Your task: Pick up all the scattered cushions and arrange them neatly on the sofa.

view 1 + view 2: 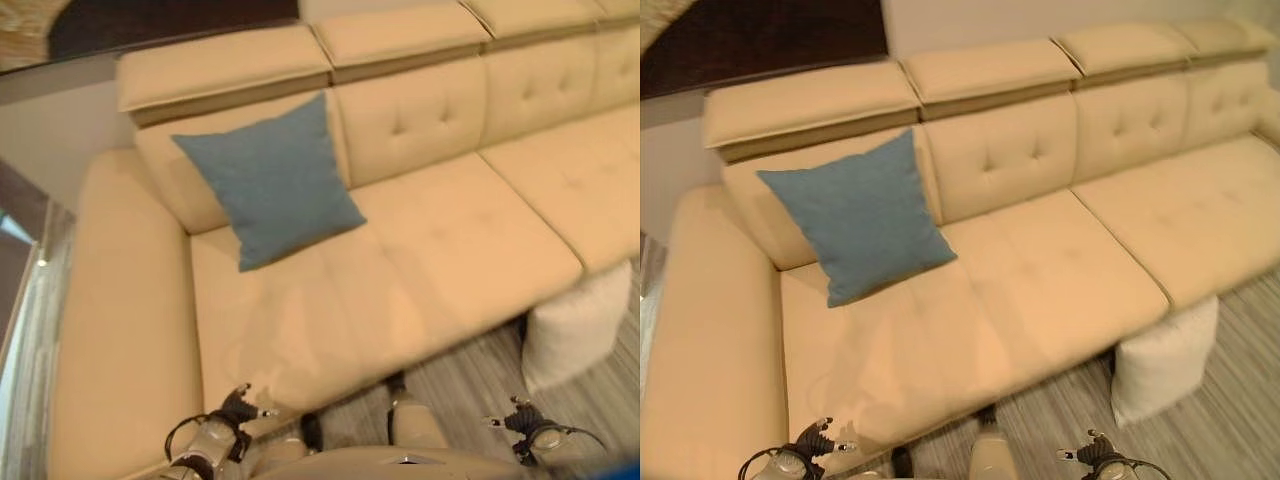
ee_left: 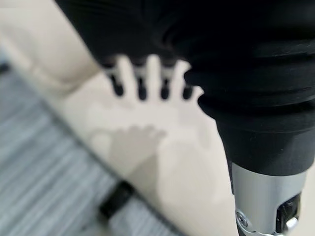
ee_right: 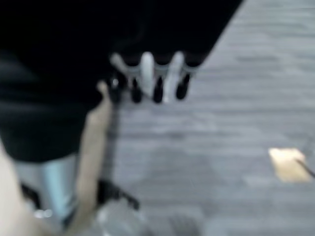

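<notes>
Blue cushion (image 1: 272,182) leans on sofa (image 1: 450,240) backrest at 10 o'clock; white cushion (image 1: 578,330) on floor (image 1: 470,370) at 4 o'clock. Left hand (image 2: 147,81) and right hand (image 3: 150,78) hang with relaxed fingers, empty.

Cream tufted sofa (image 1: 1040,270) against the wall, with a blue cushion (image 1: 855,218) propped upright against the backrest at the left end (one corner on the seat). Grey striped floor (image 1: 1230,400) in front, a white cushion (image 1: 1162,365) standing on it, touching the sofa's front edge.

A long beige tufted sofa (image 1: 1040,250) with flip-up headrests is set against a pale wall (image 1: 1040,18). Grey wood-grain flooring (image 1: 1230,400) is seen in front. A dark panel (image 1: 770,40) is visible behind the sofa's left end.
</notes>
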### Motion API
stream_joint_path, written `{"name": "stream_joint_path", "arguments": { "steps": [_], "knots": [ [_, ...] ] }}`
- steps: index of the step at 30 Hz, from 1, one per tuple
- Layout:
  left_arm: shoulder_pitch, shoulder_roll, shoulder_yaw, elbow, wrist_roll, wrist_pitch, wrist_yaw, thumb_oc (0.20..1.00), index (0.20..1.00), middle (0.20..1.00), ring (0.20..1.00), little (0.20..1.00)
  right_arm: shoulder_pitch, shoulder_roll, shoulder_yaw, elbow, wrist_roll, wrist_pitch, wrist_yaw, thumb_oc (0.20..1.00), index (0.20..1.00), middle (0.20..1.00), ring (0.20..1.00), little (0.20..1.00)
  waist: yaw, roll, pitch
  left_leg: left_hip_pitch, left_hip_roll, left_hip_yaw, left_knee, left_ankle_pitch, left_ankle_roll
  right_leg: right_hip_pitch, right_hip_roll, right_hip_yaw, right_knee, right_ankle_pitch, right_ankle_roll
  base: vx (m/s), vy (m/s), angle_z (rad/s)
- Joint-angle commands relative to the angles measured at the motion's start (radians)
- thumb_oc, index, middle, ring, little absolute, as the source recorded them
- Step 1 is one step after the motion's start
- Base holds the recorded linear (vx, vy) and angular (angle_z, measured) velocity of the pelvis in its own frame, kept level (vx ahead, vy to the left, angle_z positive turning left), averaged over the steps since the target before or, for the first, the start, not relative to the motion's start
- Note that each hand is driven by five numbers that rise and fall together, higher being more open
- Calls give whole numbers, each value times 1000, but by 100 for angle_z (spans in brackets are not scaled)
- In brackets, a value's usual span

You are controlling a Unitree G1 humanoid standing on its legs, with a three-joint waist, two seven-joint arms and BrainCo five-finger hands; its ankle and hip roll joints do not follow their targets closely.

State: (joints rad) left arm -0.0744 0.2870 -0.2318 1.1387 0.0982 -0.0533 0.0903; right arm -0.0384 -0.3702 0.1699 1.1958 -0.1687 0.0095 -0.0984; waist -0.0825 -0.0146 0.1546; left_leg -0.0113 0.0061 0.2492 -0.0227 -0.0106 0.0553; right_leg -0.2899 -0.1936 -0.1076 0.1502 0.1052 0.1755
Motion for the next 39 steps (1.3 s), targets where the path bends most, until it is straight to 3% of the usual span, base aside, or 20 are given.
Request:
{"name": "stream_joint_path", "arguments": {
  "steps": [1, 3, 6, 8, 13, 15, 16, 18, 21, 25, 26, 27, 28, 32, 35, 37, 39],
  "knots": [
    [2, 46, 32, -16, -5, -3, 6, 1000, 1000, 1000, 1000, 1000, -38, -28, 39, 9, 3, -16, -29, 1000, 1000, 1000, 1000, 1000, 50, -31, -7, -32, 12, -112, 55, -35, -53, 121, 13, -54, 57, -94, -19, -171, 38, -47],
    [11, 48, 33, -7, 7, -2, 4, 1000, 1000, 1000, 1000, 1000, -37, -22, 45, 4, 2, -20, -30, 1000, 1000, 1000, 1000, 1000, 69, -27, -21, -39, 24, -78, 45, -22, -53, 161, 13, -87, 93, -133, -26, -160, -6, -73],
    [30, 45, 43, 12, 8, -1, 2, 1000, 1000, 1000, 1000, 1000, -39, -10, 57, -4, -3, -22, -29, 1000, 1000, 1000, 1000, 1000, 106, -44, -41, -60, 41, -17, 48, -6, -66, 238, 5, -151, 33, -144, -21, -123, -110, -67],
    [31, 37, 45, 19, 7, 0, 7, 1000, 1000, 1000, 1000, 1000, -34, 2, 61, -13, 16, -26, -41, 1000, 1000, 1000, 1000, 1000, 101, -66, -44, -89, 63, 4, 80, 13, -89, 274, 60, -96, -81, -163, -26, -136, -253, -110],
    [9, 18, 27, 18, -4, 6, 1, 1000, 1000, 1000, 1000, 1000, -22, 4, 64, 8, 43, -22, -53, 1000, 1000, 1000, 1000, 1000, 76, -75, -20, -134, 109, -22, 173, 18, -121, 304, 105, -67, -174, -144, -56, -120, -126, -32],
    [0, 8, 14, 14, -17, 2, 4, 1000, 1000, 1000, 1000, 1000, -27, 2, 70, 16, 46, -24, -59, 1000, 1000, 1000, 1000, 1000, 80, -78, -6, -146, 78, -117, 203, -6, -120, 290, 107, -48, -177, -125, -60, -102, -3, -24],
    [0, 8, 14, 14, -17, 2, 4, 1000, 1000, 1000, 1000, 1000, -28, 2, 70, 16, 46, -24, -59, 1000, 1000, 1000, 1000, 1000, 79, -78, -8, -149, 77, -118, 201, -3, -120, 287, 106, -49, -178, -124, -61, -70, 44, -46],
    [-8, -17, -2, 28, -26, 5, 4, 1000, 1000, 1000, 1000, 1000, -22, -3, 56, 33, 51, -24, -54, 1000, 1000, 1000, 1000, 1000, 74, -71, -19, -105, 17, -247, 170, -53, -109, 268, 107, 8, -170, -104, -52, -46, 150, -79],
    [-14, -19, -10, 37, -17, 7, 5, 1000, 1000, 1000, 1000, 1000, -25, -2, 47, 41, 54, -16, -57, 1000, 1000, 1000, 1000, 1000, 60, -65, -27, -84, 5, -243, 125, -51, -98, 226, 97, 50, -154, -78, -36, -46, 199, -70],
    [-20, -2, -6, 22, -17, 3, 10, 1000, 1000, 1000, 1000, 1000, -41, 6, 55, 41, 44, -5, -58, 1000, 1000, 1000, 1000, 1000, 63, -67, -3, -65, 4, -175, 67, -37, -79, 134, 78, 83, -117, -27, 4, -130, 135, -110],
    [-24, 7, -3, 20, -18, 3, 11, 1000, 1000, 1000, 1000, 1000, -45, 11, 57, 39, 41, -2, -57, 1000, 1000, 1000, 1000, 1000, 73, -67, 8, -65, 10, -152, 60, -31, -76, 108, 72, 54, -94, -25, 6, -218, 88, -130],
    [-32, 16, 4, 19, -21, 2, 14, 1000, 1000, 1000, 1000, 1000, -49, 13, 58, 36, 41, -3, -58, 1000, 1000, 1000, 1000, 1000, 88, -61, 20, -66, 22, -127, 58, -29, -76, 100, 51, -23, -72, -34, 3, -229, 81, -132],
    [-33, 23, 13, 16, -24, 6, 17, 1000, 1000, 1000, 1000, 1000, -52, 14, 58, 32, 42, -6, -59, 1000, 1000, 1000, 1000, 1000, 103, -52, 20, -78, 36, -96, 55, -14, -75, 112, 11, -152, -36, -64, -16, -176, 60, -124],
    [-29, 28, 26, 16, -30, 9, 17, 1000, 1000, 1000, 1000, 1000, -51, 13, 60, 35, 43, -7, -57, 1000, 1000, 1000, 1000, 1000, 109, -48, 18, -68, 44, -70, 53, -6, -68, 133, 2, -181, 14, -92, -28, -62, 8, -93],
    [-21, 29, 37, 25, -38, 11, 16, 1000, 1000, 1000, 1000, 1000, -48, 14, 59, 33, 37, -7, -61, 1000, 1000, 1000, 1000, 1000, 143, -41, 8, -71, 71, -4, 69, -4, -64, 193, -24, -260, 90, -146, -39, -109, -77, -37],
    [-16, 28, 41, 24, -46, 12, 18, 1000, 1000, 1000, 1000, 1000, -53, 17, 64, 28, 37, -8, -61, 1000, 1000, 1000, 1000, 1000, 164, -56, -2, -74, 83, 32, 77, 5, -74, 234, -29, -293, 57, -143, -35, -70, -187, -98],
    [-11, 21, 45, 22, -49, 12, 20, 1000, 1000, 1000, 1000, 1000, -52, 23, 68, 23, 46, -10, -64, 1000, 1000, 1000, 1000, 1000, 172, -71, -10, -83, 99, 51, 97, 17, -86, 256, 0, -271, -5, -151, -31, -29, -210, -62]
  ]
}}
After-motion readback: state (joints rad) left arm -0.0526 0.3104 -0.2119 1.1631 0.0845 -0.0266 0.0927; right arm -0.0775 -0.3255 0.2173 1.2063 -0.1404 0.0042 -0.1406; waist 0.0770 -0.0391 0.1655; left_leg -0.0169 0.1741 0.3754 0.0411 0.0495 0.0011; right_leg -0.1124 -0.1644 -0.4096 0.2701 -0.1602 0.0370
